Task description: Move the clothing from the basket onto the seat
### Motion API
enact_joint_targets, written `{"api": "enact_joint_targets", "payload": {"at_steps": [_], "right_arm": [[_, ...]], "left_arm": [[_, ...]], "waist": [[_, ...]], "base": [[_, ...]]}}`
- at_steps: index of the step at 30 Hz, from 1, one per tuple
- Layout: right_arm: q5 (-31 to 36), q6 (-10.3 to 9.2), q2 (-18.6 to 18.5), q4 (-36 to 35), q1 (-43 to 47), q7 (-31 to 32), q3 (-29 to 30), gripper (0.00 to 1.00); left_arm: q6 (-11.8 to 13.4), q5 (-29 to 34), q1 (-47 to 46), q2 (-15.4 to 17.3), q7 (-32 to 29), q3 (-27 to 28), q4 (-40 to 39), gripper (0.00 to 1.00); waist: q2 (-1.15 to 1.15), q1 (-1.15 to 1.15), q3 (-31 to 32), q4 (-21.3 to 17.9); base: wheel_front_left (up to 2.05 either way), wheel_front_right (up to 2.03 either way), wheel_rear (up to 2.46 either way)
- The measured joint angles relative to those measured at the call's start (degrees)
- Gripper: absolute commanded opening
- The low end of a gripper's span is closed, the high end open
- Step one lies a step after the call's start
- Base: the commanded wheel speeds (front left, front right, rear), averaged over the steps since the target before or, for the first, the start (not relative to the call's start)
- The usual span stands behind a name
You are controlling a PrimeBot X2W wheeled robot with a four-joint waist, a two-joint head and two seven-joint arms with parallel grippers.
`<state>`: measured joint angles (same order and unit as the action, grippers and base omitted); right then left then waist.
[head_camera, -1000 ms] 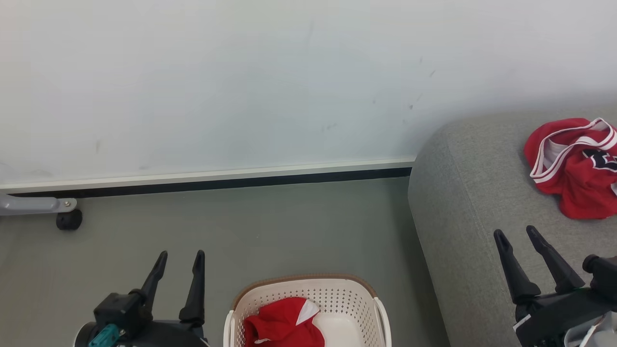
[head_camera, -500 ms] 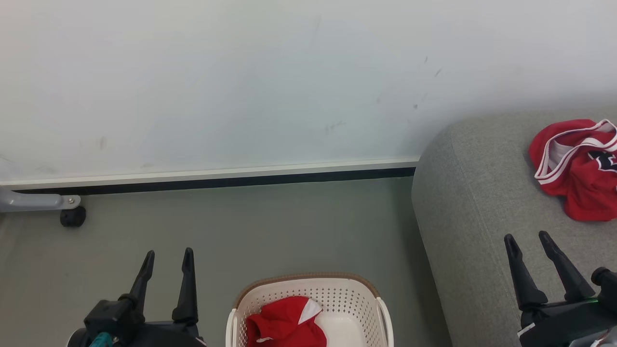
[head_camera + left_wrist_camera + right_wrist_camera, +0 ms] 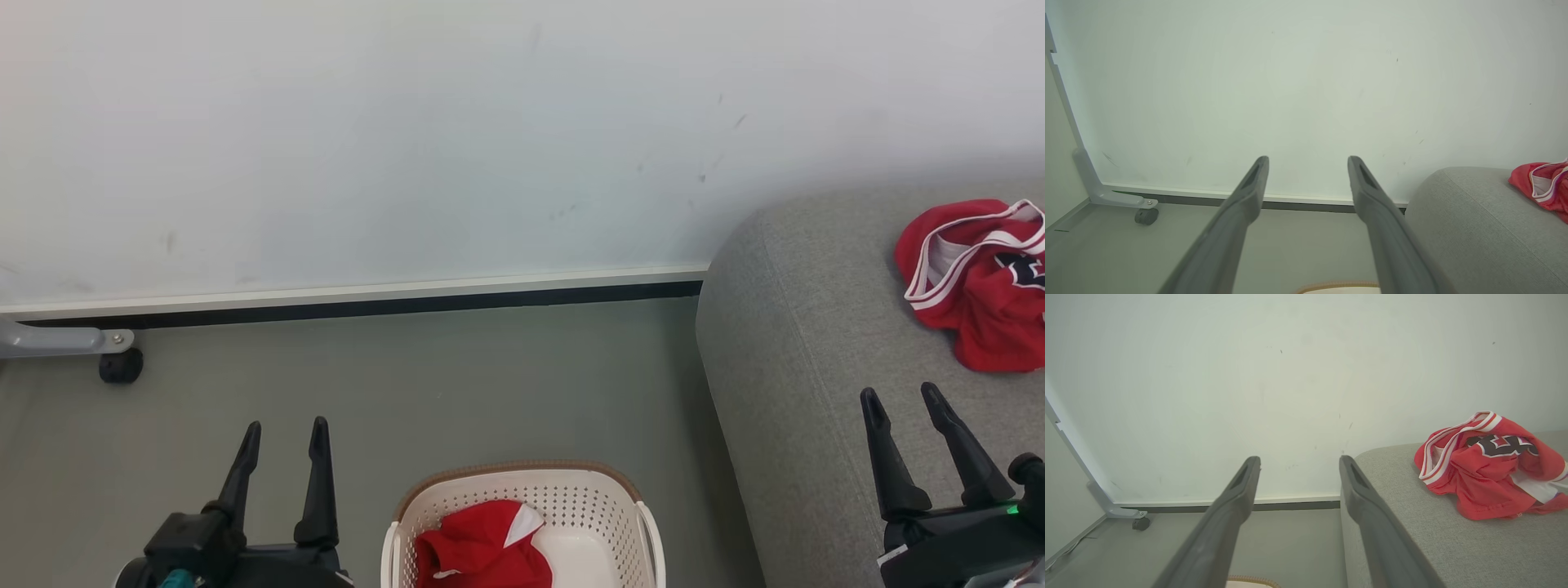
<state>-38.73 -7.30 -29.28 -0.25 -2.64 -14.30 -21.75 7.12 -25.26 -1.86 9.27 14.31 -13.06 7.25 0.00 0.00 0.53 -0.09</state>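
Both arms sat low at the near edge of the head view. The left gripper hung over the floor, just left of the basket, fingers spread wide with nothing between them. The right gripper hung over the near part of the sofa, equally wide and empty.

Against the second before, each gripper sat slightly further outward, the left one to the left and the right one to the right. The view itself had also drifted a little, so part of that was the camera. Neither garment had shifted.

The red jersey lay crumpled far right on the sofa, well apart from the right gripper. The second red garment was bunched in the basket's left half, between the two grippers.

Reading: one of two pieces delivered, the basket piece not yet approached. The left gripper looked the nearer one for it.
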Motion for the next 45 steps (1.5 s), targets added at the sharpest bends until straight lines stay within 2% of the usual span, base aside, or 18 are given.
{"api": "enact_joint_targets", "payload": {"at_steps": [6, 18, 30, 45], "right_arm": [[1.59, 0.00, 0.93, -0.94, 0.26, -0.16, 0.68, 1.00], [3.01, 0.88, 1.65, -2.34, 0.02, -0.25, 3.58, 1.00], [3.39, 3.28, 1.99, -3.05, -3.62, -0.40, 7.13, 1.00], [3.41, 7.17, 4.66, -1.79, -11.24, -0.41, 9.83, 1.00]], "left_arm": [[0.01, 0.68, 0.86, -0.07, 0.00, 1.34, -1.26, 1.00], [0.00, 1.90, -1.56, -0.75, 0.01, 0.22, -2.56, 1.00], [-1.57, 4.00, -9.36, -1.20, -0.20, -2.92, 0.43, 1.00], [-4.15, 5.78, -22.03, -2.94, -5.49, -7.59, 10.69, 1.00]], "waist": [[0.00, 0.00, -0.82, -0.40], [0.00, 0.00, -5.11, -1.72], [0.01, 0.02, -13.17, -3.84], [0.01, 0.02, -24.75, -8.36]], "base": [[0.00, 0.00, 0.00], [0.00, 0.00, 0.00], [0.00, 0.00, 0.00], [0.00, 0.00, 0.00]]}}
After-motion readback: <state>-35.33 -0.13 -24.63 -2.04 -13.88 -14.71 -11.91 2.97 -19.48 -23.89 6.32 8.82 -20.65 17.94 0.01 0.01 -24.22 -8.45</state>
